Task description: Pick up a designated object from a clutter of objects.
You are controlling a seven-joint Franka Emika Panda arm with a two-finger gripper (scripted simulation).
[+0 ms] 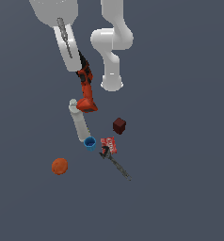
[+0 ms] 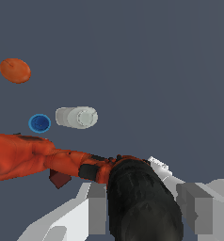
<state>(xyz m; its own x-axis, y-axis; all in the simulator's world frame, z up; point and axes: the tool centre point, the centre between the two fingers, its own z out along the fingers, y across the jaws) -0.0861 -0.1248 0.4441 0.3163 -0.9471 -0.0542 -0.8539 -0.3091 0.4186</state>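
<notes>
Gripper (image 2: pixel 144 207) fingers (image 2: pixel 97 209) clamped on the black nose end of the red-orange drill (image 1: pixel 86 87), which hangs base-down in the air above the pale grey bottle (image 1: pixel 79 123), clear of the floor clutter.

Around my tool I see a plain, uniform dark blue-grey ground surface (image 1: pixel 189 197) with the orange ball, the blue cup, the pale grey bottle and part of the dark red cube on it. Lighting is even and flat throughout.
</notes>
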